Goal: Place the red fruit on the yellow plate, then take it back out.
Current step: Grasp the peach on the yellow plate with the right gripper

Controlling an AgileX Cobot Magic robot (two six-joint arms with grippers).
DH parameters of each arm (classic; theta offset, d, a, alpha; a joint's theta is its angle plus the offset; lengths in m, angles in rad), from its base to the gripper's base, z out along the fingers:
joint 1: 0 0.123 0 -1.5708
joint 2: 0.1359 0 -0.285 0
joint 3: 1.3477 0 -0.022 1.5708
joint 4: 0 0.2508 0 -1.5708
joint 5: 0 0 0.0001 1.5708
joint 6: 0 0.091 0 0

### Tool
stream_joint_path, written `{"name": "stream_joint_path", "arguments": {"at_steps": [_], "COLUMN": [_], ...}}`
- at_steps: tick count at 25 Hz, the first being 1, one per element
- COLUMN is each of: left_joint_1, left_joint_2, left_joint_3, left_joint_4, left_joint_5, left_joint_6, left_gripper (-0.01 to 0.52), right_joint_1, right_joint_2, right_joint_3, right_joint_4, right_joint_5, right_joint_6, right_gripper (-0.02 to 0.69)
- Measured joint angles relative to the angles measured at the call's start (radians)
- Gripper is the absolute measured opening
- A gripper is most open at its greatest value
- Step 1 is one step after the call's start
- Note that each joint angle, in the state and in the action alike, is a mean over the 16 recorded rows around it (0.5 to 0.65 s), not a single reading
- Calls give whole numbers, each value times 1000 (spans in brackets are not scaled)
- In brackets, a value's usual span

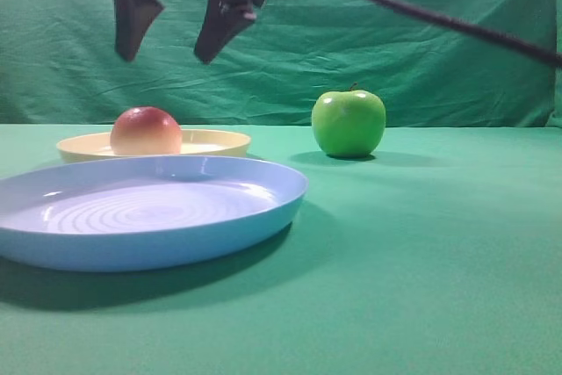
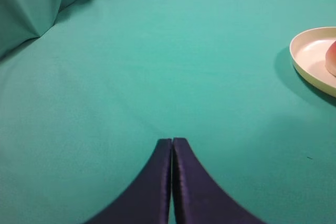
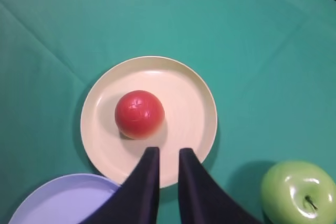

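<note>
Now the red fruit (image 3: pixel 139 114) is sitting on the yellow plate (image 3: pixel 197 98), but retrieval is not starting yet: the right gripper (image 3: pixel 168 152), empty, is withdrawing from above the plate.

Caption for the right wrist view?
Right hand above red fruit resting on yellow plate; green apple alongside.

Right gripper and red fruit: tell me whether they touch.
Apart. The exterior high view shows the right gripper hanging well above the red fruit, with green backdrop between them; the fruit sits on the yellow plate.
</note>
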Motion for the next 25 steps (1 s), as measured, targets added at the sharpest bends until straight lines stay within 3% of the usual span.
{"name": "stream_joint_path", "arguments": {"at_steps": [4, 7, 25], "left_joint_1": [0, 0, 0], "left_joint_2": [0, 0, 0], "left_joint_3": [0, 0, 0], "left_joint_4": [0, 0, 0], "left_joint_5": [0, 0, 0], "left_joint_6": [0, 0, 0], "left_gripper": [0, 0, 0], "right_joint_1": [-14, -17, -18], "right_joint_2": [-112, -184, -536], "right_joint_3": [-1, -1, 66], "right_joint_4": [-18, -29, -214], "right_joint_5": [84, 136, 255], "right_joint_6": [41, 60, 240], "right_gripper": [65, 14, 0]}}
